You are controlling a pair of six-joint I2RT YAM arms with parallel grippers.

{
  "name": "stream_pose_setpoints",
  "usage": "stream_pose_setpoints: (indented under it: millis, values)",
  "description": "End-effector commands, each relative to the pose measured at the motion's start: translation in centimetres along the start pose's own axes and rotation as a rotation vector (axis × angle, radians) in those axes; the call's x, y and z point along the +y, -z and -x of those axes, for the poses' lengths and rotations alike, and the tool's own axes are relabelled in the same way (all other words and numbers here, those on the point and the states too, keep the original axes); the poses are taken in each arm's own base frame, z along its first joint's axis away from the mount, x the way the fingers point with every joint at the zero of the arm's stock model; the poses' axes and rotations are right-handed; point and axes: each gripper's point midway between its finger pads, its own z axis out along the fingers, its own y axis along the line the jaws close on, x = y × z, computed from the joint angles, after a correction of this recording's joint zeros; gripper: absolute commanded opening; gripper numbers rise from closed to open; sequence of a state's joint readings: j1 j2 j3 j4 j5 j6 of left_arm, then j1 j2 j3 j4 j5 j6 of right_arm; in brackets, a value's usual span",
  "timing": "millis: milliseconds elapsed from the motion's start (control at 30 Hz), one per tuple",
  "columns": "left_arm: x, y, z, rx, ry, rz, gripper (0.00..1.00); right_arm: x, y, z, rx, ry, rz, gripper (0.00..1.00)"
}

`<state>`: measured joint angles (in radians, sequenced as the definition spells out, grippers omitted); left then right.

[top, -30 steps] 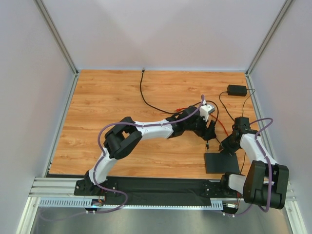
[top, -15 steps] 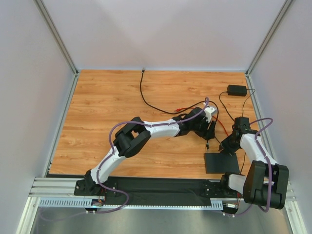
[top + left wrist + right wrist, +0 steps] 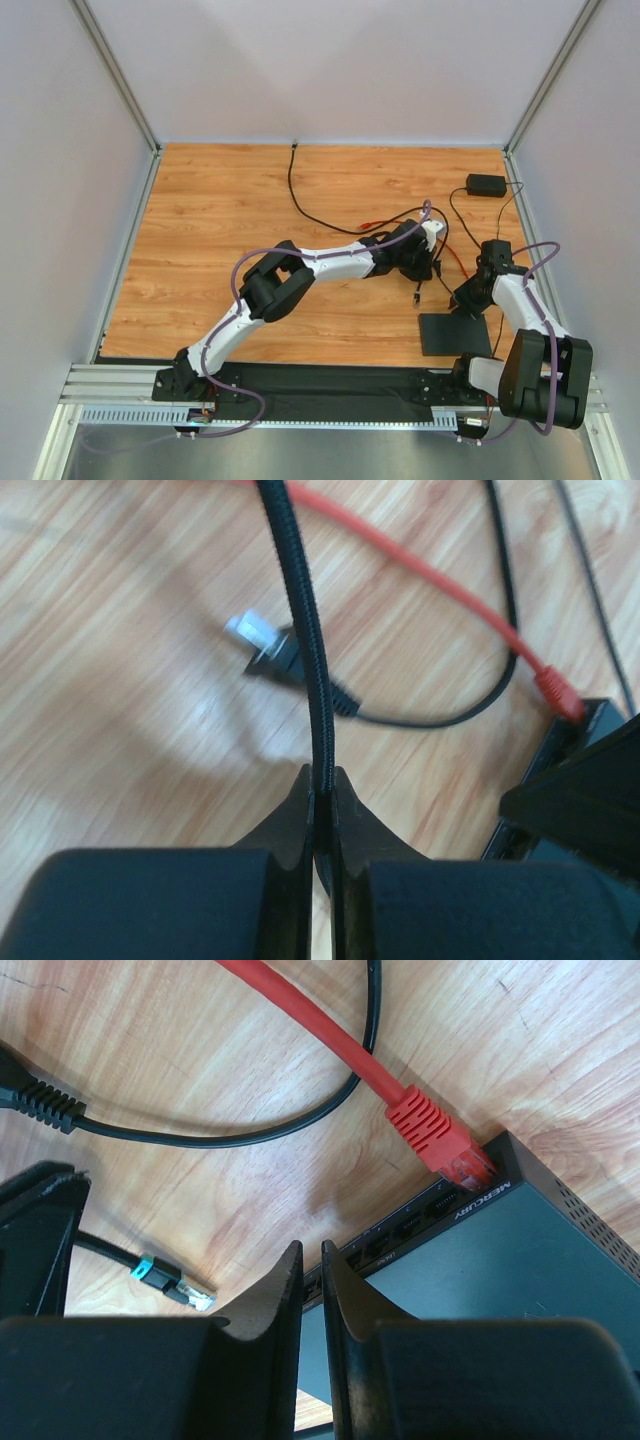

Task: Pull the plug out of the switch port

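Note:
The switch (image 3: 455, 335) is a flat black box near my right arm's base; its port edge (image 3: 440, 1215) faces the wood. A red plug (image 3: 437, 1142) sits in the end port, also visible in the left wrist view as the red plug (image 3: 556, 692). My left gripper (image 3: 320, 772) is shut on a black braided cable (image 3: 300, 610), and in the top view this left gripper (image 3: 424, 272) hovers just beyond the switch. That cable's teal-clipped plug (image 3: 170, 1285) lies free beside the switch. My right gripper (image 3: 311, 1248) is shut and empty, over the port edge.
A black power plug (image 3: 268, 646) with a silvery tip lies loose on the wood, its cable curling toward the adapter brick (image 3: 486, 185) at the back right. A long black cable (image 3: 296, 200) runs to the back wall. Enclosure walls close in on both sides.
My left gripper has gone from open to shut on the black braided cable and moved down toward the table. The right arm has not moved.

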<state>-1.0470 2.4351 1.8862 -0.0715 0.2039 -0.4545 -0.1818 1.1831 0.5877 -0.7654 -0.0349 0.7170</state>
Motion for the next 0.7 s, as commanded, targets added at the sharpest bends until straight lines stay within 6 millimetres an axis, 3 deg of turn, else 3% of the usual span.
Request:
stream_pose_setpoints:
  millis: [0,33,67,133,167,233,267,300,333,400,433,467,533,567,600,667]
  values:
    - [-0.7,4.5,4.2,-0.083,-0.039,0.069,0.00,-0.4,0.4,0.0,-0.004,0.013,-0.018,0.15]
    - [0.5,5.6,4.0,-0.083,-0.046,0.143,0.00,-0.4,0.4,-0.1,0.000,0.013,-0.018,0.15]
    - [-0.3,8.3,6.1,-0.124,-0.065,0.164,0.00,-0.3,0.5,0.0,-0.002,0.016,-0.013,0.15]
    - [1.7,11.8,5.8,-0.088,-0.104,0.306,0.00,-0.3,0.5,-0.1,-0.004,0.017,-0.009,0.15]
    - [1.6,15.1,6.8,-0.095,-0.115,0.353,0.00,-0.1,0.5,0.0,-0.011,0.014,0.001,0.15]
    - [4.7,19.1,6.5,-0.089,-0.117,0.500,0.00,0.1,0.5,-0.1,-0.009,0.014,0.016,0.15]
    - [5.3,22.7,7.0,-0.100,-0.098,0.546,0.00,0.2,0.5,0.0,-0.008,0.017,0.021,0.15]
    - [6.5,24.5,6.8,-0.102,-0.079,0.585,0.00,0.5,0.6,0.1,-0.008,0.021,0.030,0.15]
    - [8.9,27.9,6.6,-0.117,-0.033,0.643,0.00,0.6,0.6,0.2,-0.014,0.023,0.035,0.15]
    - [11.3,31.1,5.0,-0.100,0.030,0.710,0.00,1.0,0.8,0.4,-0.018,0.025,0.053,0.15]
    - [13.1,32.5,3.3,-0.072,0.059,0.759,0.00,1.2,1.0,0.5,-0.020,0.033,0.060,0.15]
    - [14.8,35.4,2.8,-0.084,0.125,0.812,0.00,1.3,1.1,0.5,-0.021,0.038,0.068,0.15]
    - [17.3,38.0,0.0,-0.046,0.209,0.902,0.00,1.6,1.6,0.8,-0.033,0.050,0.077,0.15]
    - [18.8,40.3,-1.1,-0.048,0.270,0.958,0.00,1.7,1.7,0.9,-0.039,0.056,0.082,0.15]
    - [19.8,41.0,-2.9,-0.031,0.326,0.995,0.00,1.7,1.9,1.0,-0.044,0.059,0.084,0.15]
    - [21.0,42.5,-4.4,-0.043,0.411,1.016,0.00,2.0,2.3,1.4,-0.056,0.066,0.094,0.15]
